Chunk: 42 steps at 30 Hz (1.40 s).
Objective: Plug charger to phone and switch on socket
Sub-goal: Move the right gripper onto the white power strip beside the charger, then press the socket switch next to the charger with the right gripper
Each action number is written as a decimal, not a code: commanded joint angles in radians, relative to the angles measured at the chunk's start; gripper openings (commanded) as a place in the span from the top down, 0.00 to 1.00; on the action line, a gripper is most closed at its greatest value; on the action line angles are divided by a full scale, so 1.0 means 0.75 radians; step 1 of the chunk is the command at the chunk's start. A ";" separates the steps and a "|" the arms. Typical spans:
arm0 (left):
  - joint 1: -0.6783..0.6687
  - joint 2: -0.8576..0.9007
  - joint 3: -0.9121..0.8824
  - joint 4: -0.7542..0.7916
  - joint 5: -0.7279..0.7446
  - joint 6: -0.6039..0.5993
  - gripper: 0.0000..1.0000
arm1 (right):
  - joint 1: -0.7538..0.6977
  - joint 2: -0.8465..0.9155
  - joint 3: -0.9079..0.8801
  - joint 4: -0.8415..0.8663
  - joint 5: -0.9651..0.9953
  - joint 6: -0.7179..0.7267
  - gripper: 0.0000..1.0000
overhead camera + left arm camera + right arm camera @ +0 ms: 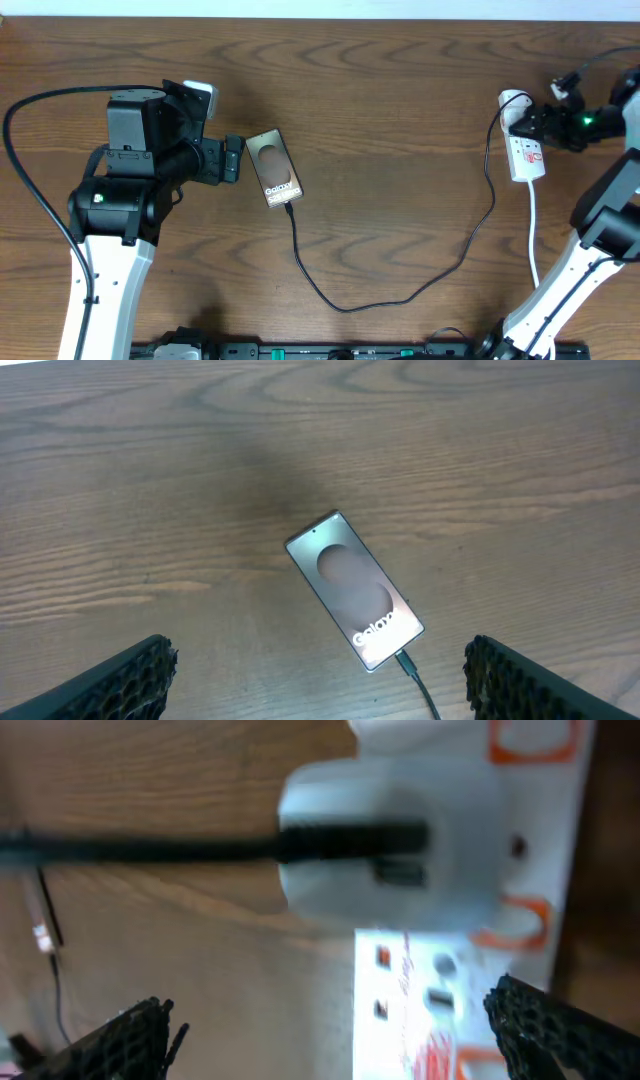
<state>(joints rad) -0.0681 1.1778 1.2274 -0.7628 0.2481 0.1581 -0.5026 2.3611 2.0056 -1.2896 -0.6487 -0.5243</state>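
You got charger (400, 290) in phone (273, 168), looks like. Switch on socket (527, 155) likely left. Both wide, empty: left end effector (234, 158), right end effector (530, 122).

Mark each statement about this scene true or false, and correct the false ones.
1. The charger cable meets the phone at its lower end. True.
2. The left gripper is shut on the phone. False: it is open, beside the phone, holding nothing.
3. The socket lies right beside the phone. False: it lies far off on the opposite side, by the right gripper.
4. The right gripper is open. True.
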 commanded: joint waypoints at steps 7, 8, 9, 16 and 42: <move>-0.001 -0.002 0.010 -0.005 -0.014 0.018 0.07 | 0.057 0.002 0.008 0.106 -0.020 -0.045 0.01; -0.001 -0.002 0.010 -0.005 -0.014 0.018 0.07 | 0.061 0.002 0.008 0.112 -0.009 -0.040 0.01; -0.001 -0.002 0.010 -0.005 -0.014 0.018 0.07 | 0.064 0.002 0.008 0.112 -0.005 -0.041 0.01; -0.001 -0.002 0.010 -0.005 -0.014 0.018 0.07 | 0.086 0.002 0.008 0.111 0.004 -0.004 0.01; -0.001 -0.001 0.010 -0.005 -0.014 0.018 0.07 | 0.056 0.001 -0.227 0.197 -0.011 0.077 0.01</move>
<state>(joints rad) -0.0681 1.1778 1.2274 -0.7628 0.2481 0.1585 -0.4644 2.3146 1.8767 -1.0668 -0.6525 -0.4824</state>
